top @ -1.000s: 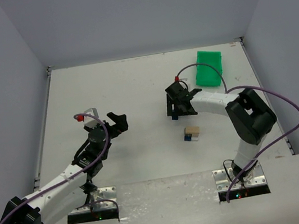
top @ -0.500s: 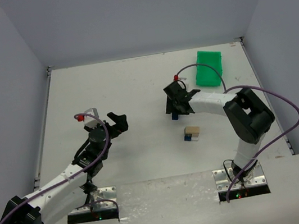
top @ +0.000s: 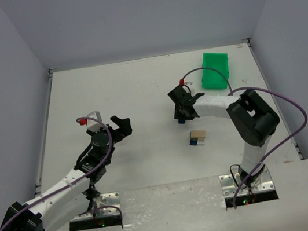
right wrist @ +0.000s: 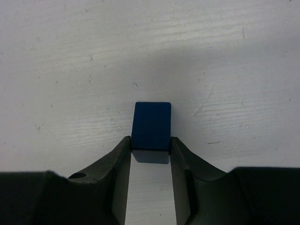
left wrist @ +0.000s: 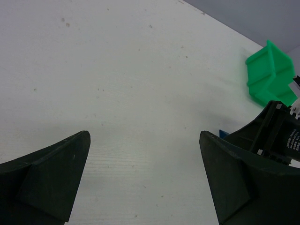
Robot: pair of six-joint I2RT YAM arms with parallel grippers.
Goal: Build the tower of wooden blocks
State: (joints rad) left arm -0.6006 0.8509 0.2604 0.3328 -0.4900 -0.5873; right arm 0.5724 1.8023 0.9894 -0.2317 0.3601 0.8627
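Right gripper (right wrist: 150,140): my two fingers press the side faces of a dark blue block (right wrist: 151,129), a pinch. The block looks to be resting on the white table (top: 137,83); I cannot tell if it is lifted yet.

Left gripper (left wrist: 144,136): fingers spread wide, nothing between them, hanging over bare table left of centre.

The wood block tower (top: 198,138) stands right of centre, toward the near edge. It is near my block, on its near side, but apart from it. It is a low stack with tan on top. The green bin (top: 215,69) sits by the far right corner.

Step in hand, as I judge it: picking up the next piece. Next move calls for a straight lift, a short carry toward the near edge, then squaring the block over the tan top before letting go.
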